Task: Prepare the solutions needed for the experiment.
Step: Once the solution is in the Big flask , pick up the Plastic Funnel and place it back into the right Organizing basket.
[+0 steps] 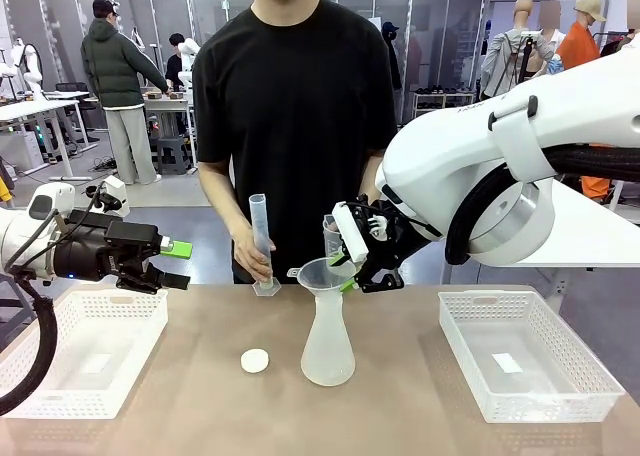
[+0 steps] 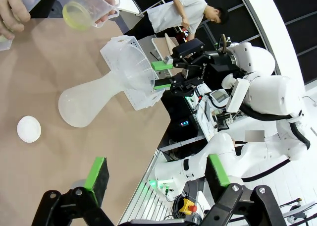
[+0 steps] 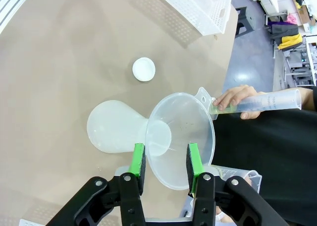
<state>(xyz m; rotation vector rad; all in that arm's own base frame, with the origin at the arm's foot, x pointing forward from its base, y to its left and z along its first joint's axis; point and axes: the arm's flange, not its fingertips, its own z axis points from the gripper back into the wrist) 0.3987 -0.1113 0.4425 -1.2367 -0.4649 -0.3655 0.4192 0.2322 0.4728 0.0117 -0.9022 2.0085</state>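
Landmark: translucent white plastic conical flask (image 1: pixel 328 348), upright mid-worktop (image 1: pixel 200 416).
Funnel: clear plastic funnel (image 1: pixel 325 274) seated in flask neck.
Solutions: pale yellow-green clear liquid (image 2: pixel 77 15) in clear plastic beaker (image 2: pixel 86 8), held by person just behind and above flask. A little more sits at bottom of clear graduated cylinder (image 1: pixel 260 238), gripped by person's hand (image 1: pixel 252 261) behind flask, slightly L. None visible in flask itself.
R tool (image 3: pixel 165 151): right over funnel, green pads part-spread, one at rim edge, other over the bowl. Gap is far wider than funnel wall, so prob. not pinching it.
L tool (image 1: pixel 180 264): well L of flask, above white mesh plastic basket (image 1: pixel 70 404). Jaws spread wide, nothing between.
Cap: small white round cap (image 1: pixel 255 360) lying just L of flask base.
Other basket: matching white mesh basket (image 1: pixel 540 406) well R of flask.
Done: cap off, funnel fitted, liquids to hand.
Left: prob. pour via funnel, lift funnel out, recap. Looks early-to-mid.
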